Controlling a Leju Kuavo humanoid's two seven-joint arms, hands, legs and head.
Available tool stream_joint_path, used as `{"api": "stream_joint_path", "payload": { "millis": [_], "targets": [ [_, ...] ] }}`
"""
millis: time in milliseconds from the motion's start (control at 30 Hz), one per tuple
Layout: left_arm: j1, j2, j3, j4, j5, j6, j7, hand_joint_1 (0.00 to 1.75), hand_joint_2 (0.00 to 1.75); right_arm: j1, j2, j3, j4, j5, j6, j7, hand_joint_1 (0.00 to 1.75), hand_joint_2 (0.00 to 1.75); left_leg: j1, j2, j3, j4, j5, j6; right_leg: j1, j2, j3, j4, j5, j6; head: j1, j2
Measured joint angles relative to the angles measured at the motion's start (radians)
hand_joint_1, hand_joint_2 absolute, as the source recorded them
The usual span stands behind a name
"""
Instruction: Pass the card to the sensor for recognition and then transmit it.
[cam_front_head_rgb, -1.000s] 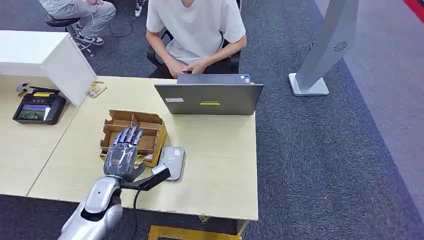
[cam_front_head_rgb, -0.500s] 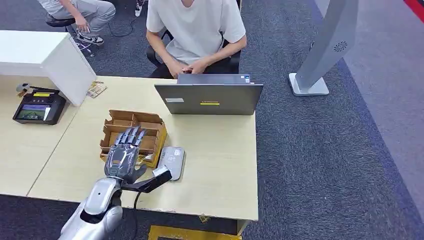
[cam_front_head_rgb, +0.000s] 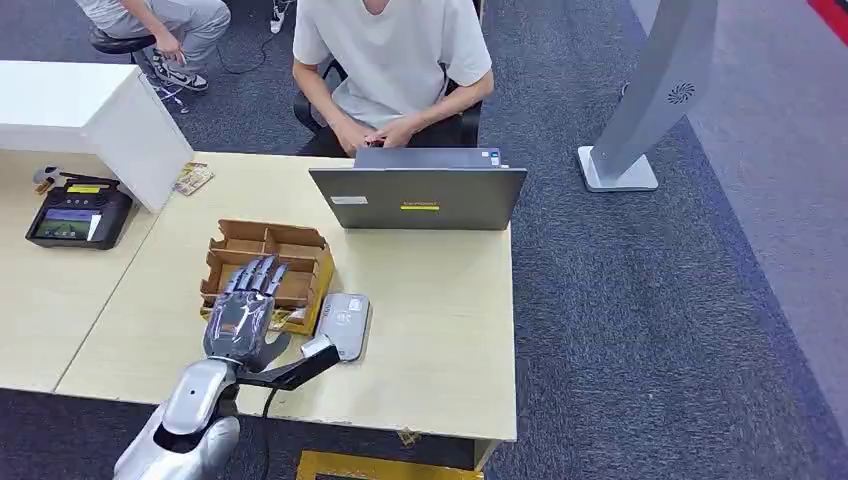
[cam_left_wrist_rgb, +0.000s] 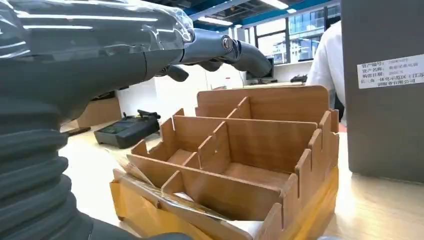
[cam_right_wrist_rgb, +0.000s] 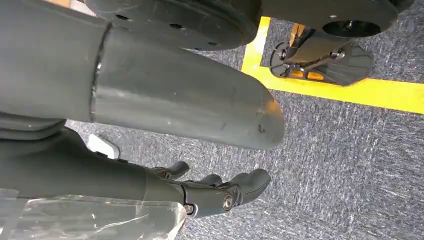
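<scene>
Robot at a pale wooden desk (cam_front_head_rgb: 440, 300), its silver left hand (cam_front_head_rgb: 243, 312) hovering flat over the near edge of a brown cardboard organiser tray (cam_front_head_rgb: 268, 262) with divided compartments. The fingers (cam_front_head_rgb: 262, 272) are spread and straight, grasping nothing; from the wrist camera they reach out above the tray's partitions without touching them.

Just beside the tray, toward the robot's right, lies a small grey rectangular card sensor (cam_front_head_rgb: 345, 322). A card cannot be made out with certainty; something thin and pale lies in the tray's nearest compartment (cam_left_wrist_rgb: 190, 202), which may be it.

Right hand (cam_right_wrist_rgb: 220, 192) hangs by the robot's side above blue-grey carpet, fingers loosely curled, holding nothing.

A person in a white T-shirt (cam_front_head_rgb: 395, 50) sits behind a grey laptop (cam_front_head_rgb: 418, 196) across the desk.

By my reading, the task is barely begun: picking up, scanning and handing over all remain.
</scene>
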Motion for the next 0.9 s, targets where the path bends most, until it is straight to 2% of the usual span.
{"api": "stream_joint_path", "payload": {
  "millis": [900],
  "targets": [
    [0.009,0.03,0.004,-0.008,0.024,-0.007,0.011,0.0,1.75,0.001,0.0,0.0,0.0,0.008,-0.002,0.0,0.0,0.0,0.0,0.0,0.0,0.0,0.0,0.0,0.0,0.0,0.0,0.0,0.0,0.0,0.0,0.0]
  ]
}}
